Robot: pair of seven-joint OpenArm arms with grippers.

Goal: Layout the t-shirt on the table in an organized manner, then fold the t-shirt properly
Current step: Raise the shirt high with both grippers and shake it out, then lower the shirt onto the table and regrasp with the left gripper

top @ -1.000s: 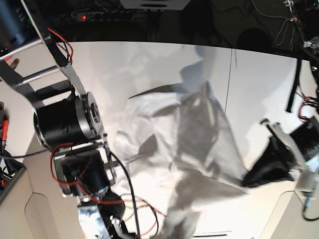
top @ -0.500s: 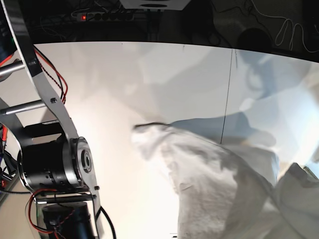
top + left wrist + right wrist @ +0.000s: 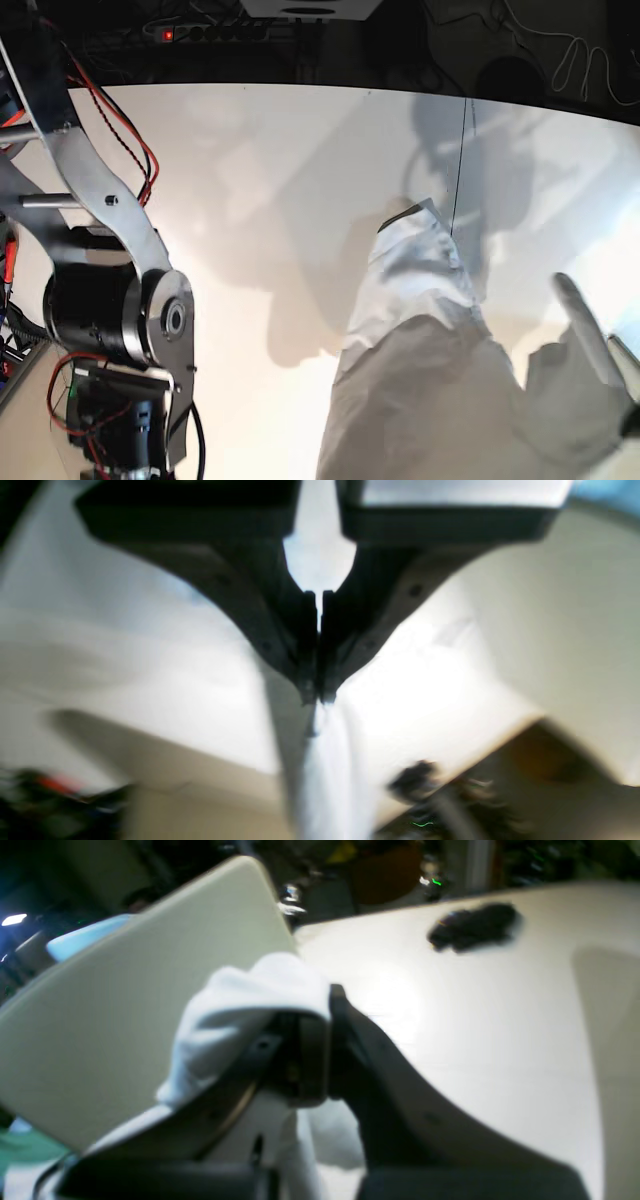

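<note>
Inspection, current moment: the t-shirt (image 3: 430,370) is off the flat, bunched and hanging in the lower right of the base view, one end trailing up toward the dark seam (image 3: 457,190) of the table (image 3: 250,170); it's not laid out, no sleeves or collar can be told apart. Left gripper (image 3: 318,690): jaws pressed together on a thin pinch of white cloth, which drops away below the tips as a narrow strip (blurred, so the exact edge held can't be named). Right gripper (image 3: 327,1040): jaws together too, with a wad of the shirt draped over and around the tips; clamped on fabric as far as the wrist view shows. Both arms' ends are outside or at the edge of the base view, so their spacing can't be judged there; only the right arm's upper links (image 3: 110,300) show, at that view's left. Judgement: this is the layout step, approx. early in the task, folding not begun. Next move calls for spreading the two held points well apart to pull the cloth taut, then lowering it so the body lands flat on bare tabletop w/o doubling under. Risk: a thin pinch may slip under tension, and a bunched grip on the right may carry more than one layer.
</note>
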